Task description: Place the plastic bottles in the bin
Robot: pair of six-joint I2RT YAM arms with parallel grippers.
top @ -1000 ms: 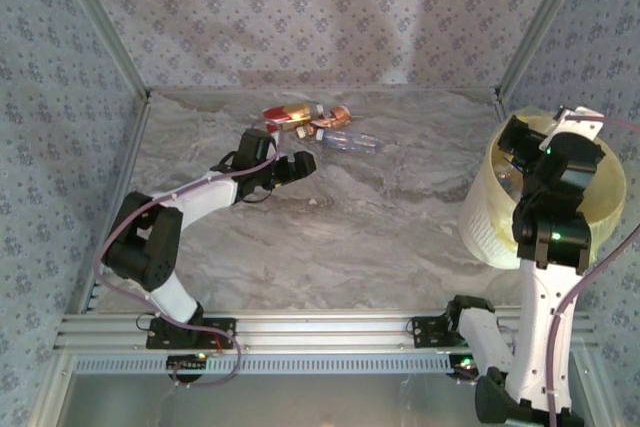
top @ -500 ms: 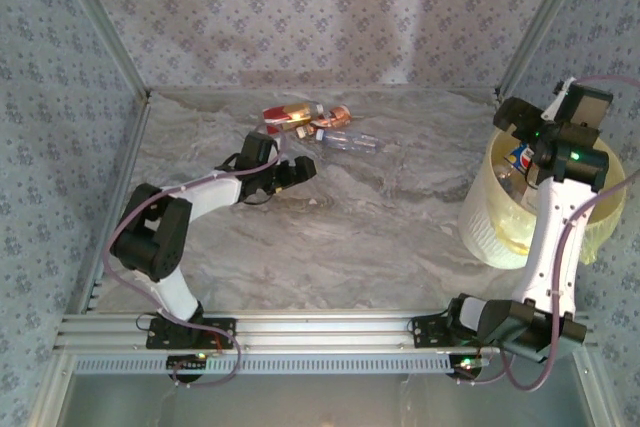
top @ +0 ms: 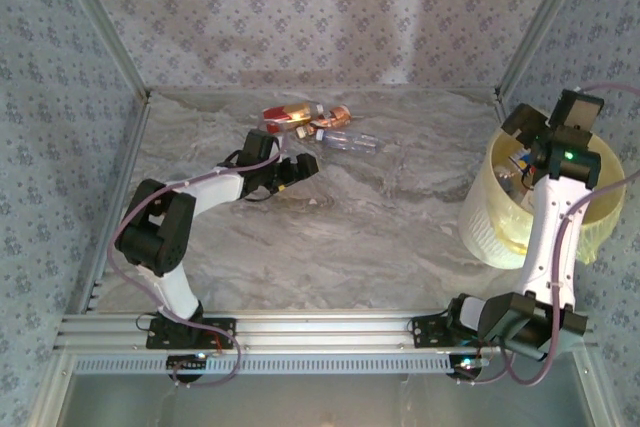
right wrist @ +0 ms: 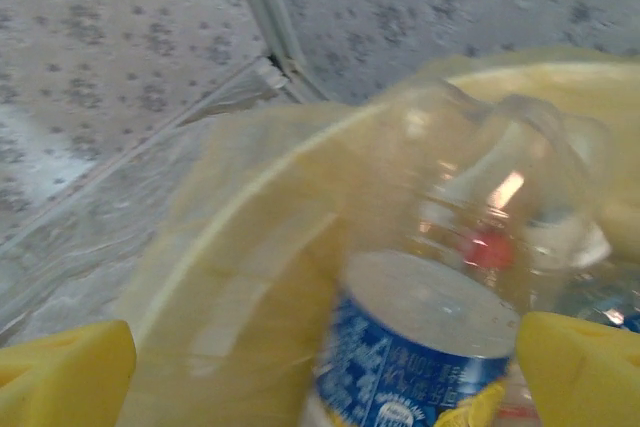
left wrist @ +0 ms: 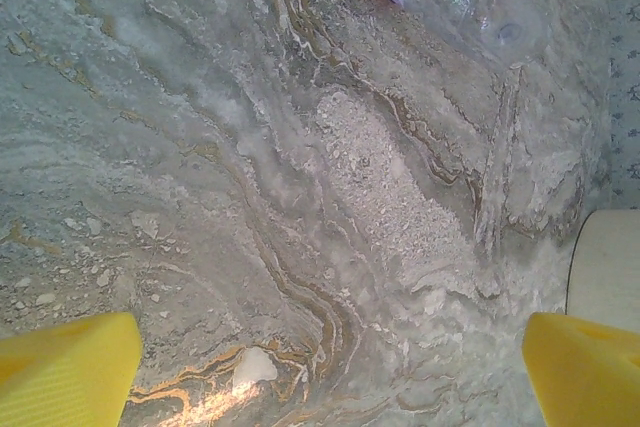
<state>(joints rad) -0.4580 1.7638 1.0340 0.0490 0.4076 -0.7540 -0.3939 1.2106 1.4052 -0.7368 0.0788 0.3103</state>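
Plastic bottles (top: 318, 125) are clustered at the far side of the table (top: 400, 237), just beyond the wide-open left gripper (top: 303, 165). A blue-labelled bottle (right wrist: 415, 357) is seen inside the bin (top: 482, 222) at the right, beneath the right gripper (top: 522, 139), its jaws spread and empty.

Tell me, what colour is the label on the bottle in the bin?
The label is blue with white print, clearest in the right wrist view.
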